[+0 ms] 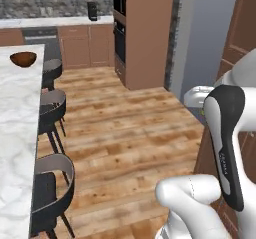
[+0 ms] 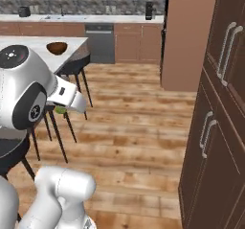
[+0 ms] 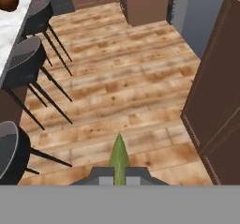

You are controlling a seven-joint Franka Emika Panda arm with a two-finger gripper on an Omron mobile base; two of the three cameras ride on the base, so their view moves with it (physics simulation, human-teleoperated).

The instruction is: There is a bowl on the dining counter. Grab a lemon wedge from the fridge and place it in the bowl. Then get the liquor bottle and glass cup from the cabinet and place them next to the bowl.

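Wooden floor point(image 1: 125, 128) stretches between the marble table point(image 1: 17, 133) on the left and dark cabinet doors point(image 2: 215, 127) on the right, with black stools point(image 1: 52, 108) lined along the table's edge. At the table's far end sits the bowl point(image 1: 23, 58), empty as far as can be seen, well apart from the arm. That gap explains the pose: the arm is folded in close over the base, carrying its load rather than reaching, so the base likely has to drive nearer before any drop.

In the hand view the claw point(image 3: 119, 172) is closed almost fully, its tips pinching the wedge point(image 3: 119, 155), whose yellow-green point sticks out ahead of them above the floor. A sliver of green also shows under the hand in the right base view.
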